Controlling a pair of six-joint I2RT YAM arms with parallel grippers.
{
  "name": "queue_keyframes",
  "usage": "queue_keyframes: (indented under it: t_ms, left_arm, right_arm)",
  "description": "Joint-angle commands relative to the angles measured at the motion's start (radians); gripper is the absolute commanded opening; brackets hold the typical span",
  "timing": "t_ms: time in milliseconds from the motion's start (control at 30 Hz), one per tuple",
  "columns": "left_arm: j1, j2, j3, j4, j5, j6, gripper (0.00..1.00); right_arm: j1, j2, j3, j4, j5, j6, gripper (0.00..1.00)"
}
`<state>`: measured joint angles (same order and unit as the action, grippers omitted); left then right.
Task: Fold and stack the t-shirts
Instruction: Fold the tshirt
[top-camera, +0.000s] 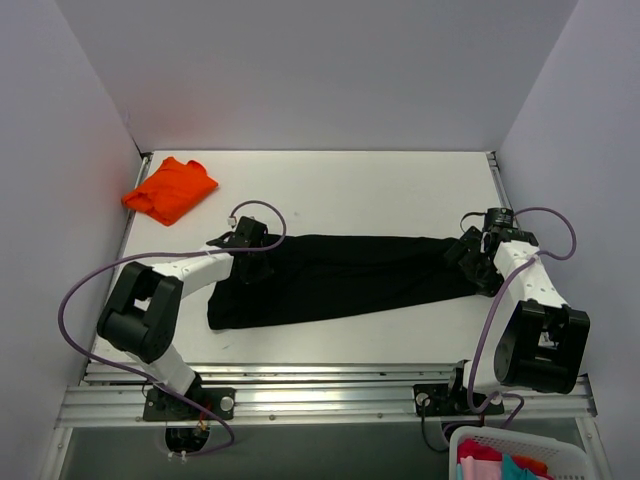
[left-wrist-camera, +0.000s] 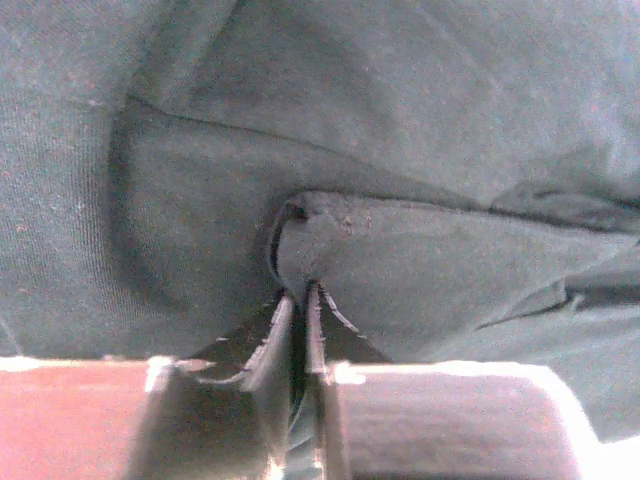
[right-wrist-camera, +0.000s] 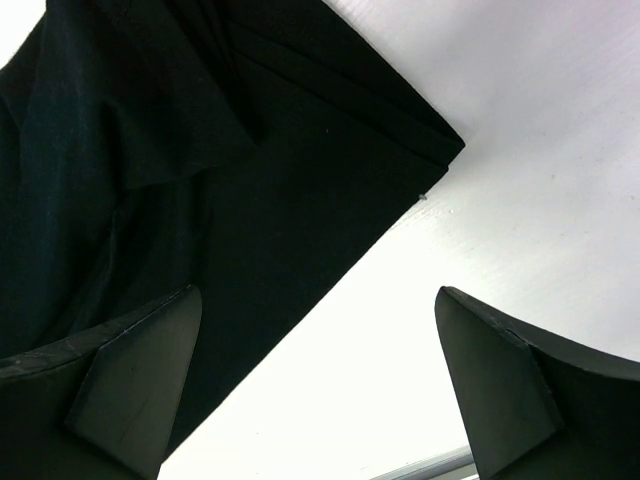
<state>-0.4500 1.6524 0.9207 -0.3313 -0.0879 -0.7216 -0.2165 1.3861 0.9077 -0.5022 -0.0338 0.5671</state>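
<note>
Across the middle of the table, the black shirt lies folded into a long band running from 9 o'clock to 3 o'clock. Its 9 o'clock end is wider and reaches toward the near edge, and its 3 o'clock end is narrower. The orange shirt sits folded in a small bundle at 10 o'clock, close to the far left corner and well apart from the black one.

The left gripper is down on the middle of the band's width, a little in from the 9 o'clock end. In its wrist view the two fingers stand almost together, with only a thin dark slit between them. A raised ridge of black cloth meets their tips, and the jaws are closed on that pinch of the black shirt.

The right gripper sits at the band's 3 o'clock end. Its wrist view shows the jaws spread wide and holding nothing: one finger hangs over black cloth, the other over bare white table. A square corner of the shirt, with stacked layers along its edge, points toward 2 o'clock in that view. Whether the fingertips touch the cloth or the table I cannot tell.

A white basket with pink and teal cloth in it stands off the table at 5 o'clock, beside the right arm's base.
</note>
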Motion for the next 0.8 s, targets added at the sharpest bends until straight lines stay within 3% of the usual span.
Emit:
queue_keyframes:
  t_ms: [0,400,767]
  left_arm:
    - [0.001,0.015,0.023,0.048,0.013,0.013,0.11]
    - [-0.039,-0.121,0.066,-0.051,-0.09,0.073,0.06]
    - [-0.199,-0.203,0.044,-0.118,-0.207,0.1,0.06]
  right_arm:
    - [-0.006,-0.004,0.013,-0.047,0.031,-0.019,0.99]
    - [-0.004,-0.012,-0.006,-0.038,0.029,-0.019,0.99]
    - [-0.004,-0.016,-0.009,-0.036,0.026,-0.018,0.99]
